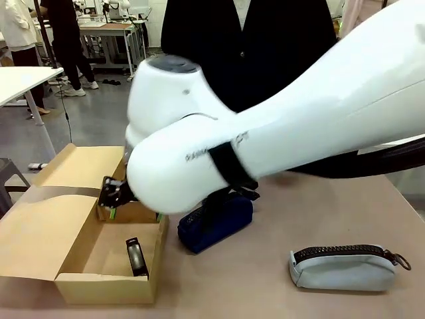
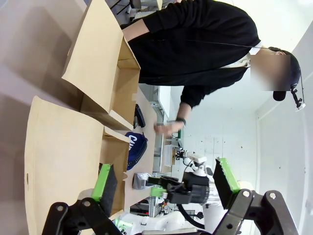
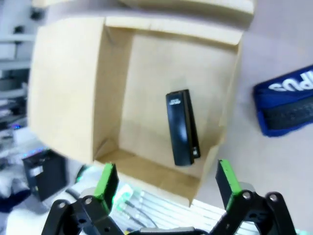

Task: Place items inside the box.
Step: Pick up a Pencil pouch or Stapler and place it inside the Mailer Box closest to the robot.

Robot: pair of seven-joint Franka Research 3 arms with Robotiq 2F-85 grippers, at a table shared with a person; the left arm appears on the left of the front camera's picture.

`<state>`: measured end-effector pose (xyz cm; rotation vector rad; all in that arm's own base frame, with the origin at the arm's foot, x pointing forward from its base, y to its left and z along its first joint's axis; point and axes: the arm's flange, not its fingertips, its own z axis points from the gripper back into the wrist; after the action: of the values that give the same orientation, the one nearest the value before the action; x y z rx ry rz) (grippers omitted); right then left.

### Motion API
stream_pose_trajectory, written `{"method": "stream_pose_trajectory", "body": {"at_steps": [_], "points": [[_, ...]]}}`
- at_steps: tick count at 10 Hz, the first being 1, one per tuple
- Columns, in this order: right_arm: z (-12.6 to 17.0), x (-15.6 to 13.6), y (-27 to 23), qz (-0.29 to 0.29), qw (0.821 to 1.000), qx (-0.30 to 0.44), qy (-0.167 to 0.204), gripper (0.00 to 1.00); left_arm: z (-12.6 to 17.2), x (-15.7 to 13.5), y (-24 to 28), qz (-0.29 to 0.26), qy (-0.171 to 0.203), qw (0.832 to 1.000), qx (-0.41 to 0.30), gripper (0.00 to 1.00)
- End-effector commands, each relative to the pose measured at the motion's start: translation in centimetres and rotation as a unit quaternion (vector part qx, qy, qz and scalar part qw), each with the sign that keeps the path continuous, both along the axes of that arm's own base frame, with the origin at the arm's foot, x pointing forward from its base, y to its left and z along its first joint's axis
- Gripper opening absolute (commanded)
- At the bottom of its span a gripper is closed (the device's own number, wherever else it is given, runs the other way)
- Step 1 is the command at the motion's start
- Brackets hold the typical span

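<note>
Tabletop (image 1: 265, 286), tan: black stapler-like object (image 3: 182, 128) lies in the box (image 3: 115, 83), your right gripper (image 3: 166, 181) open and empty above it; release looks done, so next you reach for the navy pouch (image 1: 219, 226) beside the box.

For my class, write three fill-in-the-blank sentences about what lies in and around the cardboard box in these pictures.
Inside the cardboard box lies one small ____ stapler-like object. The right gripper hangs over the box with its jaws ____. The navy blue zip pouch lies nearer the box than the ____ pouch.
Missing words: black; open; grey.
</note>
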<state>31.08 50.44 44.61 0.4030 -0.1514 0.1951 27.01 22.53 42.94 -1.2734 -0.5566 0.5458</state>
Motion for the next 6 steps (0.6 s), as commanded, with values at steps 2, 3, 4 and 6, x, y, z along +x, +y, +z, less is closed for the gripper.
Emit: {"method": "stream_pose_trajectory", "body": {"at_steps": [2,3,4,6], "points": [[3.7,-3.4,-8.6,0.075,0.993,0.059,0.073,1.0,0.0,-0.1,0.0,-0.003,-0.013,1.0,0.001,1.0],[3.3,-3.8,-6.5,0.088,0.993,0.021,0.078,1.0,0.0,-0.1,0.0,-0.003,-0.013,1.0,0.001,1.0],[3.0,-3.8,-5.2,0.111,0.99,0.022,0.08,1.0,0.0,-0.1,0.0,-0.003,-0.013,1.0,0.001,1.0],[3.1,-3.6,-5.3,0.115,0.99,0.022,0.085,1.0,0.0,-0.1,0.0,-0.003,-0.013,1.0,0.001,1.0]]}}
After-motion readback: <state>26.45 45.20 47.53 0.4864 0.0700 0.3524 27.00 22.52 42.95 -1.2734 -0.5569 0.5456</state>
